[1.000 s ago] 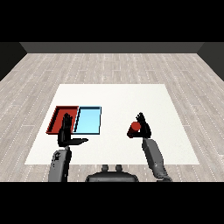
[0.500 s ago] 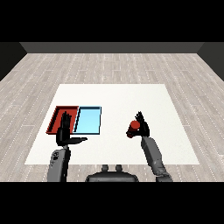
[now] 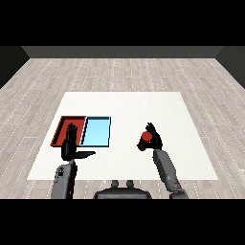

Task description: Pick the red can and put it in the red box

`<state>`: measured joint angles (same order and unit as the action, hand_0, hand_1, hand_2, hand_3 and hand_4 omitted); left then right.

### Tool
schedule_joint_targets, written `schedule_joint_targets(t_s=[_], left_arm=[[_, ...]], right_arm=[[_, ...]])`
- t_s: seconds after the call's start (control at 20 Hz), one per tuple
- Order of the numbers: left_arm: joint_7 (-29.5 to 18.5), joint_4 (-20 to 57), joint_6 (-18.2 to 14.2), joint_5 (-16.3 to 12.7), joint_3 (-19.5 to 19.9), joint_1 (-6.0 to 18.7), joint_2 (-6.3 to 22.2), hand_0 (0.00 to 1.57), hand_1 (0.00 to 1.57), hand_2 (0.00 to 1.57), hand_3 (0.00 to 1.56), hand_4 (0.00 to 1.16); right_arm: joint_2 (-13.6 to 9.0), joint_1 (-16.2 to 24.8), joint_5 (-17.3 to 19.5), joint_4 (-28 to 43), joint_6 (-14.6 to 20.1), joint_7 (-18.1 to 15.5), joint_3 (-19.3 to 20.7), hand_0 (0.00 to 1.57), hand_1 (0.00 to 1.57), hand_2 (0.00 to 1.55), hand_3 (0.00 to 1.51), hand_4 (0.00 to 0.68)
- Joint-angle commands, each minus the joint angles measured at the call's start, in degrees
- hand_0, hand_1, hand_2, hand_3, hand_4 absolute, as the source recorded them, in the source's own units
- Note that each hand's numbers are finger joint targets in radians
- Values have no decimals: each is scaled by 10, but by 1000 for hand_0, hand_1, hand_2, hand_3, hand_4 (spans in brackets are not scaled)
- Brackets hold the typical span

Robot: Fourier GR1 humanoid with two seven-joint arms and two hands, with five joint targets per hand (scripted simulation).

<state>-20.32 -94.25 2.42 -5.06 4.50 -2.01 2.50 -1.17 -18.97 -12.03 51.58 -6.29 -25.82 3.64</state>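
The red can [image 3: 145, 138] stands on the white table right of the trays. My right hand [image 3: 155, 140] is against its right side, fingers stretched out past it. The red tray [image 3: 63, 128] lies at the left, with the light blue tray [image 3: 97, 131] touching its right edge. My left hand [image 3: 72, 146] is raised in front of the red tray's near edge, fingers straight up and thumb pointing right, holding nothing.
The white table [image 3: 124, 107] stretches far behind the trays and the can, and to the right of my right forearm [image 3: 165, 170]. A wooden floor surrounds the table.
My right hand has closed in on the red can and shifted slightly left with it. The left hand has stayed in place.
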Motion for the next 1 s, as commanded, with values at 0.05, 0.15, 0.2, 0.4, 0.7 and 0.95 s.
schedule_joint_targets(t_s=[0.05, 0.15, 0.2, 0.4, 0.7, 0.95], left_arm=[[-4, 36, 26, -23, 38, 34, 36, 0, 0, 0, 0, 0], [4, 17, -11, 8, -4, 25, -5, 0, 0, 0, 0, 0], [-15, 45, 8, -3, 20, 42, 17, 0, 0, 0, 0, 0], [-37, 4, -20, 39, -19, -20, -13, 0, 0, 0, 0, 0], [-8, 18, 4, 4, 9, 20, 12, 0, 0, 0, 0, 0], [-28, 45, 4, 19, -20, 9, -9, 0, 0, 0, 0, 0]], right_arm=[[-1, -37, 23, -32, 54, 1, 10, 1470, 1470, 1469, 1434, 579], [7, -50, 34, -65, 68, -10, 8, 1484, 1484, 1468, 1437, 662], [-2, -15, 40, -20, 63, -5, -3, 1488, 1488, 1466, 1441, 663], [4, -5, 55, 47, 92, 39, -23, 1487, 1487, 1462, 1436, 661], [-24, 22, 65, 116, 77, 57, -27, 1467, 1467, 1455, 1419, 651], [2, 22, 66, 109, 83, 21, -31, 1445, 1445, 1444, 1410, 653]])
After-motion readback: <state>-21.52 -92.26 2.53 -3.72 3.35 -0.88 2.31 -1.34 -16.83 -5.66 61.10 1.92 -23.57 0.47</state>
